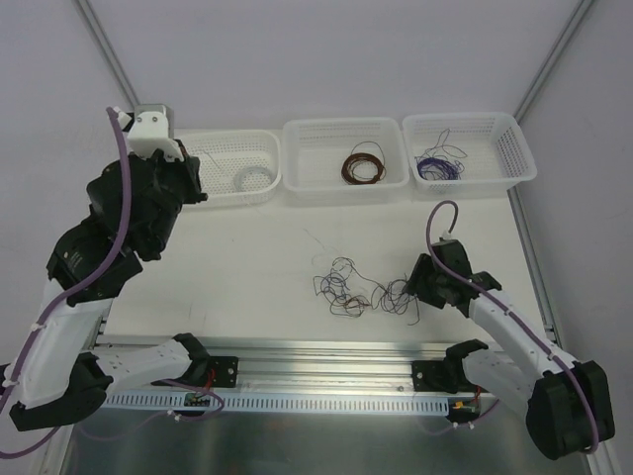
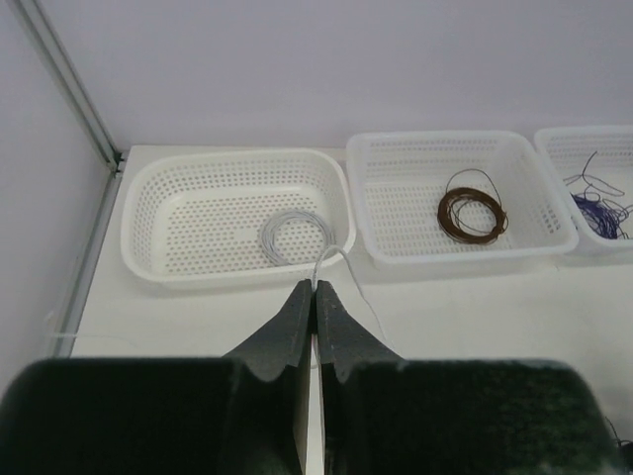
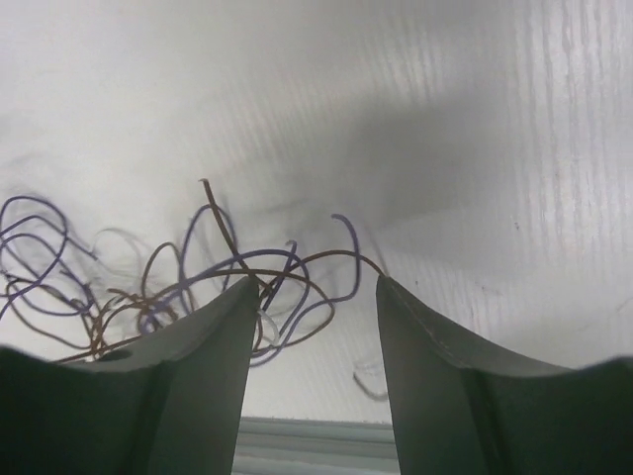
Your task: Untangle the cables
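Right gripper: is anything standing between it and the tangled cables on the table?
Nothing visible does. The right gripper stands open at the right edge of the cables, with only bare table around them. In the right wrist view the nearest strands already reach one of its fingers.

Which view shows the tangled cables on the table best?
Top external: the whole tangle of cables lies unobstructed. Right wrist shows only close loops, partly behind a finger. Left wrist misses it, showing a pale strand pinched in the left gripper.
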You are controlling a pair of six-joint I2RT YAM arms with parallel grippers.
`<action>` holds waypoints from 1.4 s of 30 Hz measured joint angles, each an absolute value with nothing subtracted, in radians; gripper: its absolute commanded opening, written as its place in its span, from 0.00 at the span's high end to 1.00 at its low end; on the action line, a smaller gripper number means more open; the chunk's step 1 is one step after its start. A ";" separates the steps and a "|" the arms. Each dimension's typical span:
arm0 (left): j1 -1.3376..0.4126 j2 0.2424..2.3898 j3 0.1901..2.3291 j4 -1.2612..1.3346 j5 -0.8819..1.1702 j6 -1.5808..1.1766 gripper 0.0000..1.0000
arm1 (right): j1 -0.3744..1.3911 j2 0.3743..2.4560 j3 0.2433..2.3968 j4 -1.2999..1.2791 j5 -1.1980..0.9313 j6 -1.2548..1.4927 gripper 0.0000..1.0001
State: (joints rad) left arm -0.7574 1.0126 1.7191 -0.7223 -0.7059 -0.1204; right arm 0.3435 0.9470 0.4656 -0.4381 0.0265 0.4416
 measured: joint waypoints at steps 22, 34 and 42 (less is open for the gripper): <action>-0.757 0.965 1.165 -0.712 -0.347 -0.387 1.00 | 0.628 1.296 0.901 -0.365 -0.141 -0.056 0.36; -0.757 0.906 1.121 -0.693 -0.340 -0.405 1.00 | 0.629 1.697 1.151 -0.283 -0.205 -0.203 0.41; -0.757 0.905 1.108 -0.693 -0.358 -0.404 1.00 | 0.629 1.797 1.192 -0.281 -0.216 -0.245 0.70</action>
State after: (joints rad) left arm -0.7570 0.9051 1.1080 -0.6926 -0.3584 -0.4042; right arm 0.6292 1.7966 1.1923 -0.2810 -0.2157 -0.2455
